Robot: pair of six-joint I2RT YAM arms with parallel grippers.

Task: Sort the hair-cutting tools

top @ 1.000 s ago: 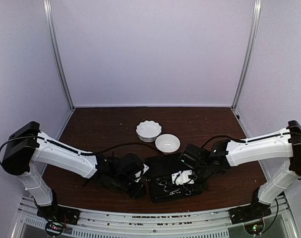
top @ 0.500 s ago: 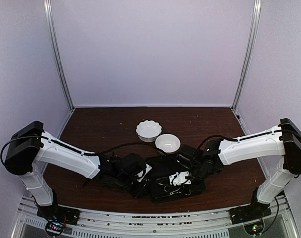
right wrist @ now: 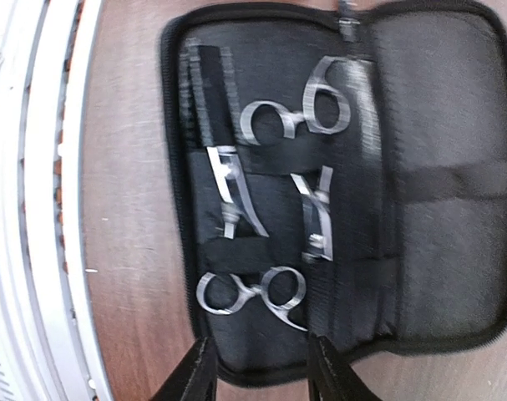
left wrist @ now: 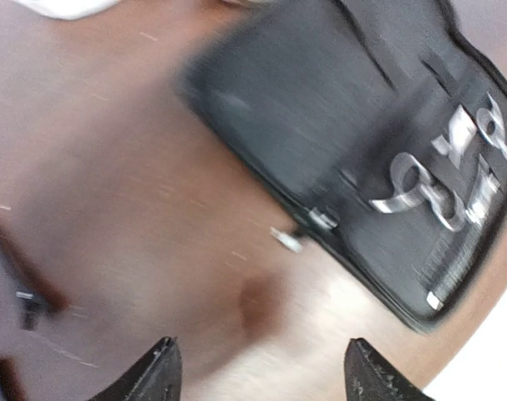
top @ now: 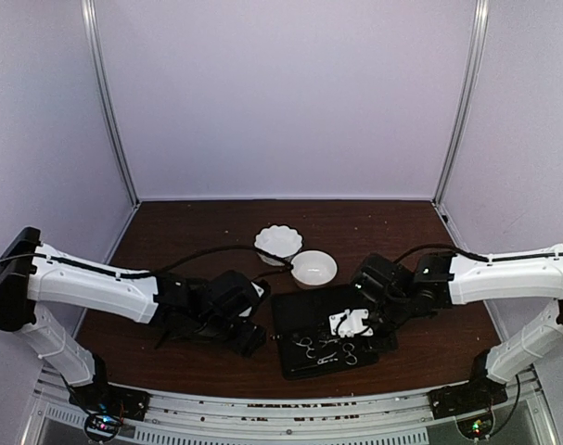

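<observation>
Case (top: pixel 304 311) open with both scissors (right wrist: pixel 251 291) inside, left fingers (left wrist: pixel 159 378) wide and empty, drawn back toward 9 o'clock, right fingers (right wrist: pixel 195 376) parted, empty, raised a little

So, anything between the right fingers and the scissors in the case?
No loose object. The case lies open below the open right gripper, but black straps appear to cross over the scissors and may resist a straight lift.

Shiny metal scissors (right wrist: pixel 226 180), matt blk cloth case (right wrist: pixel 437 109), smooth brown wood tbl (right wrist: pixel 128 209).
</observation>
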